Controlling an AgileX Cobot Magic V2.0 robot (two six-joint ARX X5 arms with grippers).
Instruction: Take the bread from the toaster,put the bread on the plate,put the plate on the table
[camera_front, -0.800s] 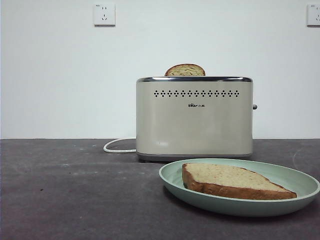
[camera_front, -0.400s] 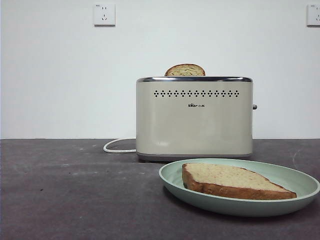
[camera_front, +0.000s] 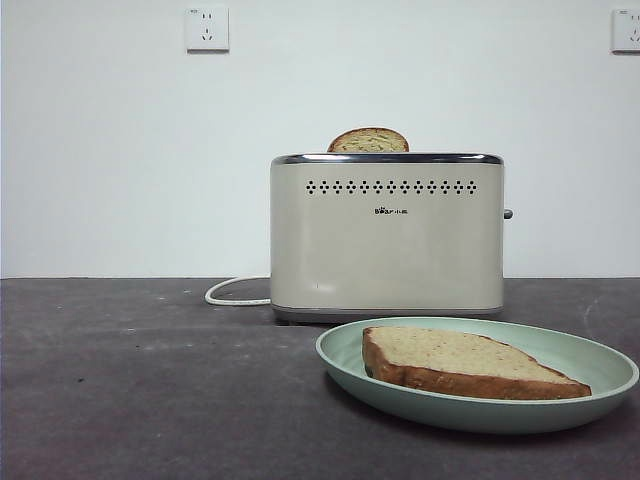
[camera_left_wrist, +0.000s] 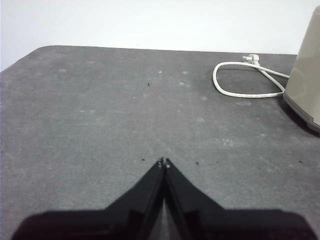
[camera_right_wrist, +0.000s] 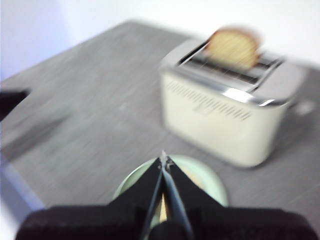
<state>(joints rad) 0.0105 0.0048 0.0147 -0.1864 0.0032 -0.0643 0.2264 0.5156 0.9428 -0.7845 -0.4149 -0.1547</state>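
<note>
The toaster (camera_front: 387, 236) carries a tiny dark logo (camera_front: 391, 211) on its front face, just under two rows of small black vent holes (camera_front: 391, 187); the lettering is too small to read, and no other writing shows anywhere. The bread (camera_front: 368, 140) stands upright in the toaster, its domed brown-crusted end poking above the chrome top rim. In front of the toaster and a little to its right side lies the plate (camera_front: 345, 352), flat on the table (camera_front: 140, 380), and on it a second slice (camera_front: 465, 362) lies flat. A white cord (camera_front: 237, 291) loops on the table beside the toaster's left end. On the white wall behind the toaster sit two sockets, one (camera_front: 207, 28) above and to its left, one (camera_front: 626, 30) at the far right. The left gripper (camera_left_wrist: 164, 161) is pressed together, holding nothing, over bare table well apart from the toaster's cord side. The right gripper (camera_right_wrist: 163, 159), also pressed together and empty, hangs above the plate on the toaster's front side; that view is blurred. Nothing stands between it and the bread.
</note>
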